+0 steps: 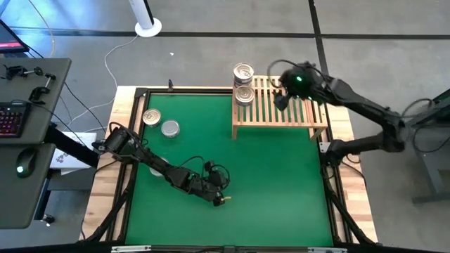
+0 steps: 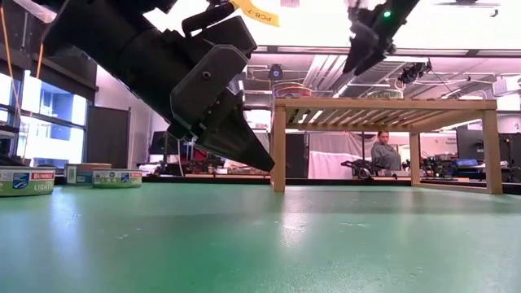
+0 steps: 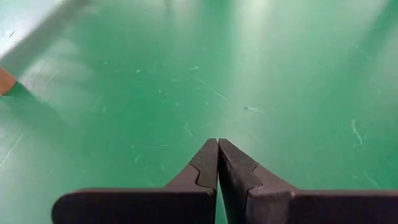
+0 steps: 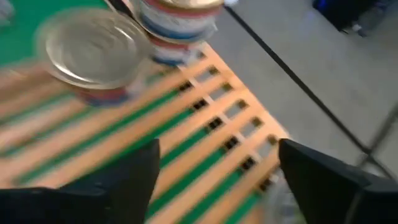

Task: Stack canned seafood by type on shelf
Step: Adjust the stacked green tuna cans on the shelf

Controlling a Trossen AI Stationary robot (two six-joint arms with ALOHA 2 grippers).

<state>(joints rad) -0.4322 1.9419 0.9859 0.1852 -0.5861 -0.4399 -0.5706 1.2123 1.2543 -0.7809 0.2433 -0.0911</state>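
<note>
Progress: partly done. Two stacks of tins stand on the shelf [image 1: 280, 105], at its left end near the far edge. One stack [image 1: 243, 72] sits at the far left corner, the other [image 1: 245, 94] just beside it toward the near side; how many tins each holds is not clear from above. In the right wrist view the farther one looks like more than one tin high.

Left to do: three tins [image 1: 160, 122] remain on the green tabletop [image 1: 267, 183] near its far left corner, one gold-lidded, one silver, just beside each other, the third partly hidden under the left arm. The low view shows labelled tins [image 2: 59, 177] low along the mat's left side. Whether all eight are accounted for I cannot tell.

Right gripper [image 1: 282, 98] hangs over the shelf slats, just right of the stacks, fingers spread wide and holding nothing; wrist view shows bare slats between them.

Left gripper [image 1: 219, 199] sits low over the middle of the mat, toward the near edge, fingers pressed together, empty.

Surroundings: a desk with keyboard [image 1: 10, 119] and mouse off the table's left edge; cables on the floor; a person [image 2: 382, 155] in the room behind the shelf.

Obstacles: the left arm [image 1: 151, 161] lies over one of the loose tins and just near-side of the others, so a reach from the right would likely cross it. Judged risk: knocking the stacks when adding another tin.
</note>
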